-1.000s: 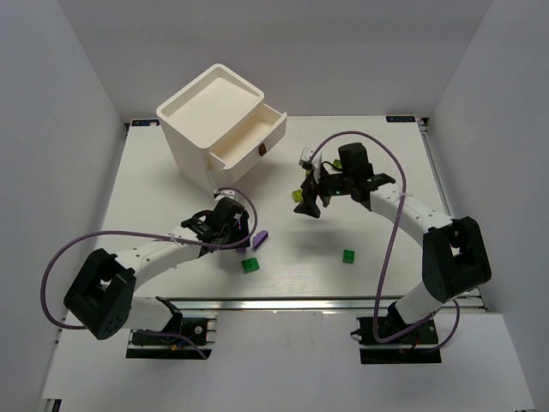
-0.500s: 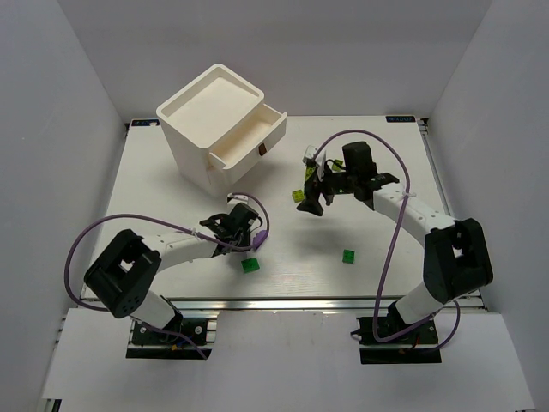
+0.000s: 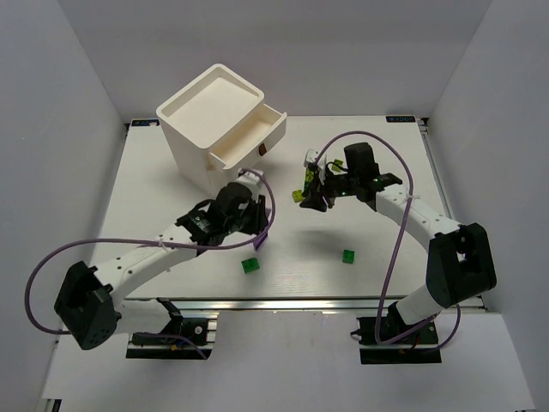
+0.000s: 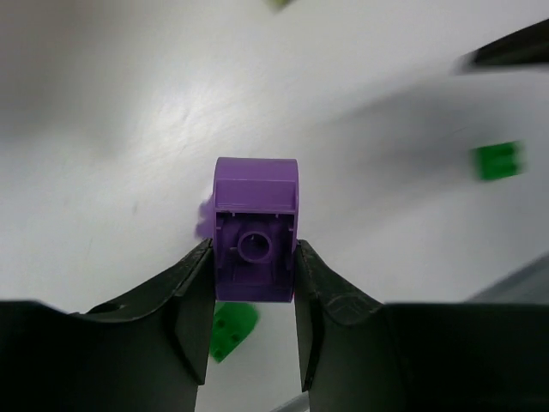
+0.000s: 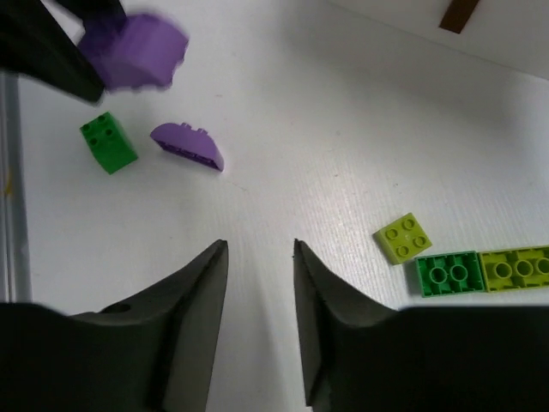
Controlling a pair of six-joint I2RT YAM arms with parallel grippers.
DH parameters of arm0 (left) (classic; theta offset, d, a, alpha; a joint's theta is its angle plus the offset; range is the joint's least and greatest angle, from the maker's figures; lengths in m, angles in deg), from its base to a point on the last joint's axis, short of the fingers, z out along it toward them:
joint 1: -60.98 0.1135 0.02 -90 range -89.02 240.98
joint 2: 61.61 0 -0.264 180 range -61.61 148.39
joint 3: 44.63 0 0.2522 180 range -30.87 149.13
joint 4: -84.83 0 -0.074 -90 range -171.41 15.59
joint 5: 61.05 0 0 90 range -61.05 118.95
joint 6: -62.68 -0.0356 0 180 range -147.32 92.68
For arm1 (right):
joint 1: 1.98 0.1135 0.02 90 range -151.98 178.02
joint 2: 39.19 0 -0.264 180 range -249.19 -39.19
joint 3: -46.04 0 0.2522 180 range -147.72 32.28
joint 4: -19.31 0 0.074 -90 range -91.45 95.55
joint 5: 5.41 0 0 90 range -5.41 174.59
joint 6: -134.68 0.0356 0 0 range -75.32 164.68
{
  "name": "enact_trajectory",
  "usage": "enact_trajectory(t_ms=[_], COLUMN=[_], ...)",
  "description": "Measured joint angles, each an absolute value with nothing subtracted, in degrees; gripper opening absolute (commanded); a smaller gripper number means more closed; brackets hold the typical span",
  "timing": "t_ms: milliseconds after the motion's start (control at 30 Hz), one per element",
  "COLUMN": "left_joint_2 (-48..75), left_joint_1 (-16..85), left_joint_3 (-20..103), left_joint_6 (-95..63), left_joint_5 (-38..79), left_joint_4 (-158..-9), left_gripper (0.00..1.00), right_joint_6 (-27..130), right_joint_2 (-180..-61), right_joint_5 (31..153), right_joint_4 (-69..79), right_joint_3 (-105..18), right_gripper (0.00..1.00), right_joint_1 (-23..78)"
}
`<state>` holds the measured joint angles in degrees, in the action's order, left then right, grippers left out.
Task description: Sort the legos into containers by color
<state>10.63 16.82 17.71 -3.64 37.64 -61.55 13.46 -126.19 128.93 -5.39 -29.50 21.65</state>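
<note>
The left fingers [image 4: 193, 300] clamp a purple rounded plastic brick [image 4: 256, 225] clear of the white surface [image 3: 386, 240], likely bound for the open drawer [image 3: 249, 142] of the white plastic box [image 3: 210, 107]. The right fingers [image 5: 197, 318] hang narrowly parted and empty near the yellow-green bricks [image 5: 405, 238].

Overhead camera: fixed above and behind my bases, facing down over the whole bench [image 3: 154, 202]. Left wrist camera: close behind my left claw [image 4: 254, 256], facing the bench. Right wrist camera: behind my right claw [image 5: 260, 253], farther off the bench. Both wrist views share the purple brick [image 4: 255, 202] in my left claw and the green brick [image 5: 108, 142] beside it.
</note>
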Motion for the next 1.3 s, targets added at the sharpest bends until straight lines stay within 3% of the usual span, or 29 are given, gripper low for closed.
enact_trajectory(t_ms=[67, 133, 267, 400, 700, 800, 900, 933, 1033, 1067, 1200, 1300], left_joint_2=[9.0, 8.8, 12.4, 19.9, 36.3, 38.1, 38.5, 38.5, 38.5, 38.5, 38.4, 38.3], left_joint_1=[16.8, 17.2, 19.4, 23.9, 33.9, 35.2, 36.0, 36.1, 36.1, 36.1, 36.1, 36.1], left_joint_3=[23.5, 29.9, 42.7, 51.7, 62.8, 65.4, 66.3, 66.5, 66.8, 66.8, 66.8, 67.4], left_joint_6=[-6.2, -8.4, -12.8, -16.9, -23.0, -24.2, -24.8, -24.9, -25.3, -25.2, -24.9, -24.5], left_joint_5=[35.1, 33.8, 34.1, 34.8, 36.1, 36.7, 36.9, 36.9, 36.8, 36.8, 35.9, 35.7], left_joint_4=[-60.8, -60.0, -58.3, -57.3, -54.0, -53.5, -52.9, -52.7, -52.4, -52.2, -51.8, -50.7], left_gripper=[0.0, 0.0, 0.0, 0.0, 0.05, 0.11, 0.34, 0.5, 0.64, 0.75, 0.86, 0.86], right_joint_6=[12.5, 11.4, 9.1, 5.9, 2.7, 2.3, 1.8, 1.4, -0.6, -1.8, -8.9, -18.2], right_joint_2=[-126.3, -126.9, -128.2, -128.2, -128.2, -128.2, -128.2, -128.2, -128.8, -129.3, -131.7, -134.3], right_joint_5=[130.5, 131.9, 134.0, 135.6, 136.1, 136.1, 136.2, 136.2, 136.5, 136.6, 137.1, 137.8], right_joint_4=[-6.9, -8.3, -10.9, -12.5, -14.5, -14.5, -14.7, -15.1, -16.6, -17.3, -19.8, -23.2], right_joint_3=[-29.5, -29.6, -29.7, -29.7, -29.7, -29.7, -29.7, -29.7, -30.0, -30.2, -31.8, -33.9], right_gripper=[0.23, 0.2, 0.33, 0.39, 0.53, 0.56, 0.64, 0.67, 0.74, 0.75, 0.79, 0.8], right_joint_1=[21.7, 21.7, 21.7, 21.7, 21.8, 21.8, 21.8, 21.9, 22.1, 22.2, 23.3, 24.8])
